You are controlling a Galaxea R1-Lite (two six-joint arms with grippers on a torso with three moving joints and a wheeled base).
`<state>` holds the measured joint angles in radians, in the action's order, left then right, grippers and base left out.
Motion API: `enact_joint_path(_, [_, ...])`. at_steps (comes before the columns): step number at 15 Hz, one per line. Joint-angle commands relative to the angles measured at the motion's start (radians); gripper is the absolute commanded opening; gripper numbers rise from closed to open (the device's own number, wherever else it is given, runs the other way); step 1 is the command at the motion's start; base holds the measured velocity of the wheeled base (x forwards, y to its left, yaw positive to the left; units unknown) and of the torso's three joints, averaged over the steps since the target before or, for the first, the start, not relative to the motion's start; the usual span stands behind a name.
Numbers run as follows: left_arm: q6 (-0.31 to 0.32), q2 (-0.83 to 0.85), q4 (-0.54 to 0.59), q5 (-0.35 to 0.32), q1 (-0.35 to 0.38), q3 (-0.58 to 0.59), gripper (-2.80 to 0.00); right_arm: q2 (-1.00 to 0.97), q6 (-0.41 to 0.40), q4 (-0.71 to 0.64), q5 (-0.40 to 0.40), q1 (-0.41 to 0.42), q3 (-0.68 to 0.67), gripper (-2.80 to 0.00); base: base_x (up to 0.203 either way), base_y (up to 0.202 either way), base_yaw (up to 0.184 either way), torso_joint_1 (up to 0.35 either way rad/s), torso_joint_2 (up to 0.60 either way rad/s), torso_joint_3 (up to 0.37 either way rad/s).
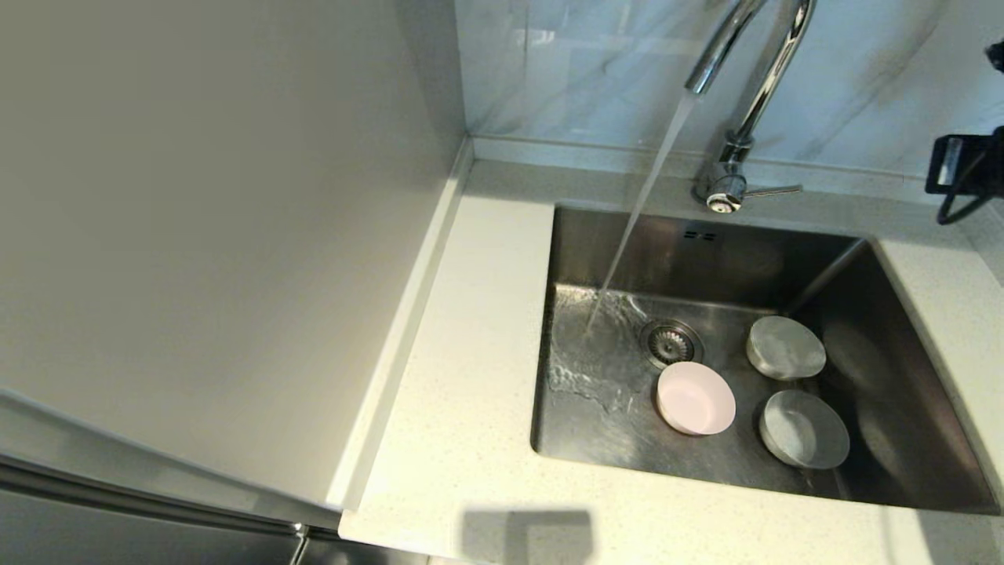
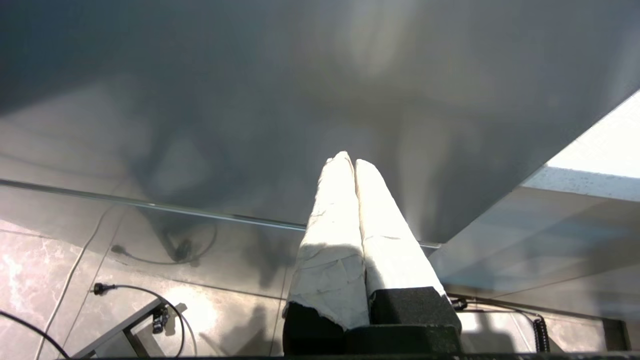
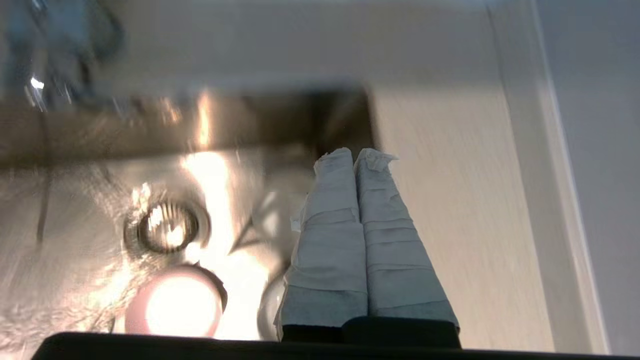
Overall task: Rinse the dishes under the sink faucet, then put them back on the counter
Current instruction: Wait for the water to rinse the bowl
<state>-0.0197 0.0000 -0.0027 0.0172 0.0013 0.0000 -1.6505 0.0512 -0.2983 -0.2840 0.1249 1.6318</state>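
Three dishes lie in the sink (image 1: pixel 706 251): a pale pink bowl (image 1: pixel 696 399) by the drain, and two grey-white bowls (image 1: pixel 786 347) (image 1: pixel 804 429) to its right. Water runs from the chrome faucet (image 1: pixel 765 71) onto the sink floor, left of the drain, and strikes none of the bowls. My right gripper (image 3: pixel 354 156) is shut and empty, held above the sink's edge and the counter (image 3: pixel 450 225). To its left are the pink bowl (image 3: pixel 172 305) and the drain (image 3: pixel 167 227). My left gripper (image 2: pixel 350 161) is shut and empty, down beside a cabinet panel, away from the sink.
The off-white counter (image 1: pixel 471 377) surrounds the sink on the left, front and right. A tall cabinet side (image 1: pixel 220 235) rises at the left. A black part of my right arm (image 1: pixel 965 169) shows at the right edge, near the marble-look wall tile (image 1: pixel 588 63).
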Motion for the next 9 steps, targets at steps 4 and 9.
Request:
enact_joint_path(4, [0.000, -0.003, 0.000, 0.001, 0.000, 0.000, -2.80, 0.506, 0.001, 0.007, 0.115, -0.004, -0.586, -2.80, 0.000, 0.000, 0.000, 0.000, 0.00, 0.000])
enact_joint_path(9, [0.000, -0.003, 0.000, 0.001, 0.000, 0.000, -2.80, 0.954, -0.064, 0.276, 0.157, -0.026, -1.195, -2.80, 0.000, 0.000, 0.000, 0.000, 0.00, 0.000])
